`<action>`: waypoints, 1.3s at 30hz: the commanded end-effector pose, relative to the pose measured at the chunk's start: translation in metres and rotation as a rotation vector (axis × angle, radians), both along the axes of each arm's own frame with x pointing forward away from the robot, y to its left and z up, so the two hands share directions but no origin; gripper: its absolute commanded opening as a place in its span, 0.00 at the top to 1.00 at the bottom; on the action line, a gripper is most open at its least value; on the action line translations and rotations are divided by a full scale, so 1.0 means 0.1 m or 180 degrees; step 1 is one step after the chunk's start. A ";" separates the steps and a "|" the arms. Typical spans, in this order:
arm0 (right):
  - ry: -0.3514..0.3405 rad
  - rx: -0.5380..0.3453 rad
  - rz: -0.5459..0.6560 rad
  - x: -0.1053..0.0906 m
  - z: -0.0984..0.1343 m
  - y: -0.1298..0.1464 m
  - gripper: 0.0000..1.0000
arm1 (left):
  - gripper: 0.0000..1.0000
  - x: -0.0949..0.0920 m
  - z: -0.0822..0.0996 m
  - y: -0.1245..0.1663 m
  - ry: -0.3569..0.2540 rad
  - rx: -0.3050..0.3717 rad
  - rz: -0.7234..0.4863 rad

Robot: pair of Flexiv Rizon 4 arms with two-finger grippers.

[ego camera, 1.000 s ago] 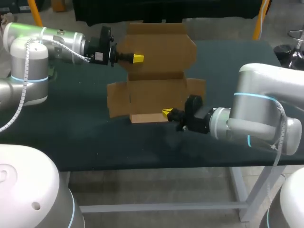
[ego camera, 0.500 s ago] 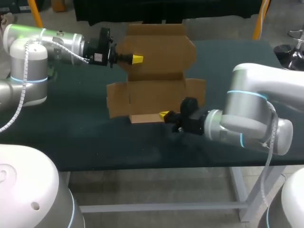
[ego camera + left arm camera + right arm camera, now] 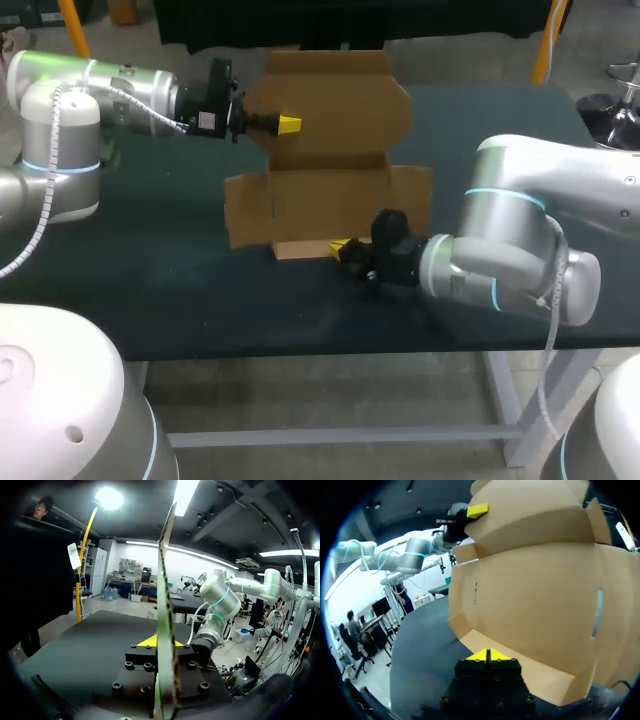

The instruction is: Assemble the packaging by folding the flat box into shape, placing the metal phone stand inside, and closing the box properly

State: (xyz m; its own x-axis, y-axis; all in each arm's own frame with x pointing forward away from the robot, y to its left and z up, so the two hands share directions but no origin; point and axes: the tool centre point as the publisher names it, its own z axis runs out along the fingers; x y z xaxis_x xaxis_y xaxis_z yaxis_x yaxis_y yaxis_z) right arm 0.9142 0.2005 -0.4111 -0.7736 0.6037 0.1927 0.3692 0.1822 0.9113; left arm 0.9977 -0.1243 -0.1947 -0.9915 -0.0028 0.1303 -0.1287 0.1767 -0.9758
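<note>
Left claw [image 3: 289,124]: clamped edge-on across the upper panel of the flat brown cardboard box [image 3: 330,190], holding it propped upright toward the far side of the dark green counter [image 3: 150,290]. Right claw [image 3: 340,246]: yellow tips closed together, gripping nothing, nosed against the low front flap [image 3: 305,249]. Judged early in the job: side flaps [image 3: 247,208] only partly creased, no walls formed. Metal phone stand not seen in any view; insertion and closing outstanding. Counter matte and level under the box.
</note>
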 end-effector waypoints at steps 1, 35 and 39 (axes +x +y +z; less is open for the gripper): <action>-0.0020 -0.0045 -0.0046 0.05 -0.07 0.11 1.00 | 1.00 0.01 -0.02 0.02 0.0002 0.0000 -0.0020; 0.0072 -0.0180 -0.0192 0.08 -0.24 0.18 1.00 | 1.00 0.01 -0.02 0.02 0.0002 0.0000 -0.0020; 0.0077 -0.0193 -0.0224 0.08 -0.24 0.18 1.00 | 1.00 0.01 -0.02 0.02 0.0002 0.0000 -0.0020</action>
